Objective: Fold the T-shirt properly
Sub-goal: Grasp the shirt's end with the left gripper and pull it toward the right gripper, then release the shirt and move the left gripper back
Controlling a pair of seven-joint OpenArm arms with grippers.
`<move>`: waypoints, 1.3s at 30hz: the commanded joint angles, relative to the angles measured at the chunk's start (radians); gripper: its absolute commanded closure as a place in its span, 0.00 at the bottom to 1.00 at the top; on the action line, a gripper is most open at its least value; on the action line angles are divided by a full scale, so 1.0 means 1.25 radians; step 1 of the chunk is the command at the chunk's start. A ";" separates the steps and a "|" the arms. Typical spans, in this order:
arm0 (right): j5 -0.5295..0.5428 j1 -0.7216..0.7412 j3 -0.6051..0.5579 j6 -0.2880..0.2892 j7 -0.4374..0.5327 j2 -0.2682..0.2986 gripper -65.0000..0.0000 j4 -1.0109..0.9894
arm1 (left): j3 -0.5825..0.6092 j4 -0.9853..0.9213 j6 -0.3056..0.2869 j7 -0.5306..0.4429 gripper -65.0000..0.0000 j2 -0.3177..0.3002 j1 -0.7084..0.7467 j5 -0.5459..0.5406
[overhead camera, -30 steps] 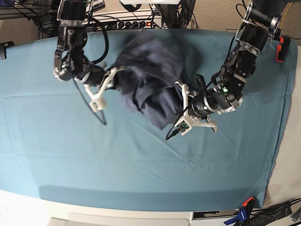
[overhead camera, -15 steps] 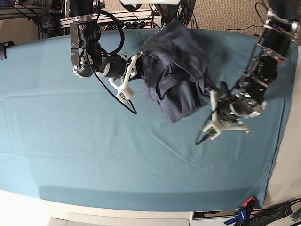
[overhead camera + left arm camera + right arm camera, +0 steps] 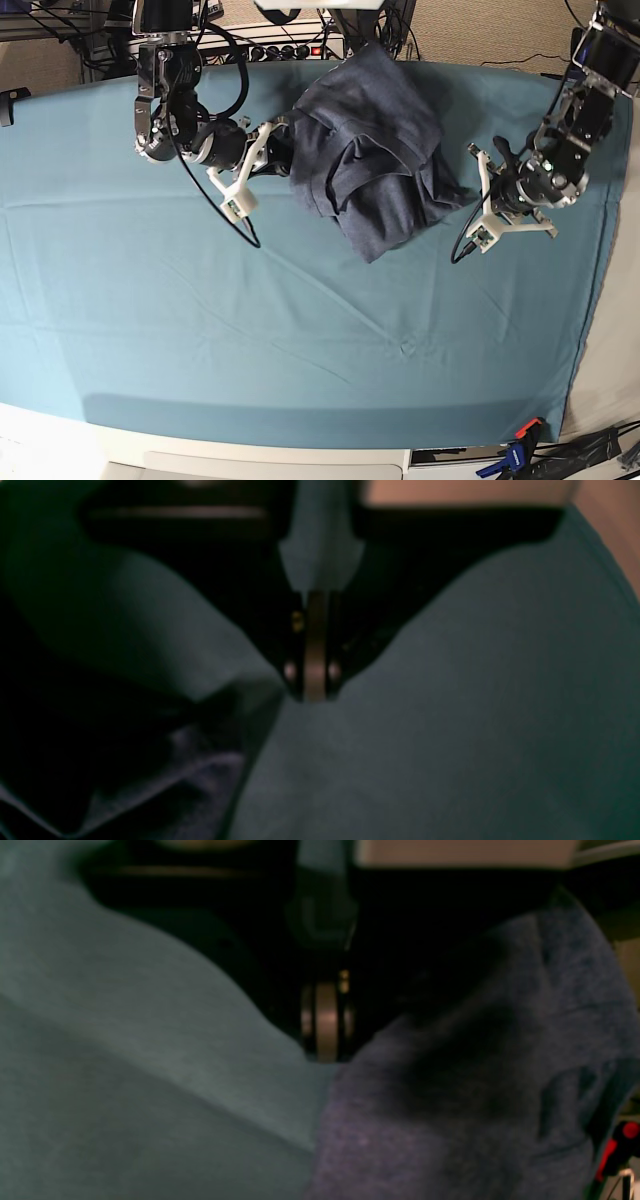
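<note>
One shirt [image 3: 370, 150] lies bunched near the far edge of the table [image 3: 300, 340], at the middle. Two grippers flank it, both with jaws together: the right gripper [image 3: 272, 150] touches its side; the left gripper [image 3: 478, 195] holds nothing, just beside it.

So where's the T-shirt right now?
In the base view the T-shirt lies bunched at the far middle of the teal table cloth, near the back edge, between the two arms.
</note>
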 commanded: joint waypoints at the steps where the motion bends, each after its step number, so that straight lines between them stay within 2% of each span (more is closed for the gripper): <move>1: -0.058 0.001 0.007 -0.013 -0.036 0.009 1.00 0.000 | 0.004 0.001 -0.016 0.042 1.00 -0.009 0.023 -0.016; 6: -0.058 0.001 0.007 -0.013 -0.036 0.009 1.00 0.000 | 0.004 0.019 -0.016 0.042 1.00 0.012 0.091 -0.013; 14: -0.058 0.001 0.007 -0.013 -0.033 0.009 1.00 0.000 | 0.004 0.092 -0.016 0.043 1.00 0.105 0.143 -0.009; 23: -0.058 0.001 0.007 -0.013 -0.032 0.009 1.00 0.000 | 0.004 0.116 -0.017 0.038 1.00 0.165 0.143 -0.004; 30: -0.055 0.000 0.007 -0.013 -0.028 0.009 1.00 0.000 | 0.004 0.116 -0.036 -0.047 1.00 0.230 0.135 0.022; 34: -0.054 0.000 0.007 -0.013 -0.035 0.009 1.00 0.000 | 0.004 0.116 -0.050 -0.049 1.00 0.274 0.103 0.026; 39: 0.005 -0.001 0.007 -0.013 -0.068 0.009 1.00 0.000 | 0.004 0.116 -0.049 -0.049 1.00 0.298 0.050 0.027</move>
